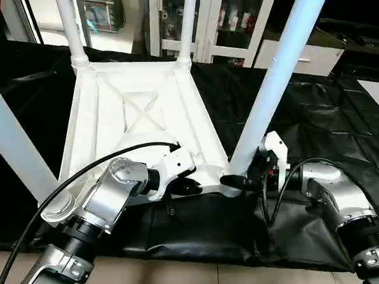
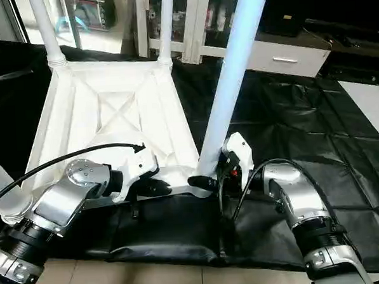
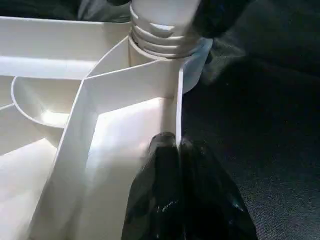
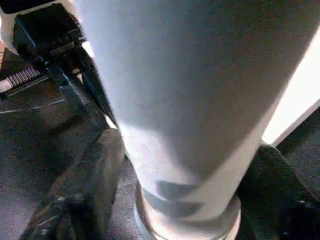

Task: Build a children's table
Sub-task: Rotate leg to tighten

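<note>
From the head, you see the top (image 1: pixel 137 113) lying underside up on the black mat (image 1: pixel 315 116), four legs standing in its corners. The near right leg (image 1: pixel 281 73) rises straight up between your right end effector (image 1: pixel 245 180) fingers. Your left end effector (image 1: pixel 192 185) sits just beside it. At the left wrist, your fingers (image 3: pixel 170 200) are pressed together, pinching the top's near rim. At the right wrist, your fingers (image 4: pixel 85 185) are spread around the leg's base, one each side.

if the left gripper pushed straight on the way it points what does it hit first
Most likely the base of the near right leg in its corner socket. The left gripper is shut on the tabletop's rim wall and points along it toward that corner; depth is hard to judge.
</note>
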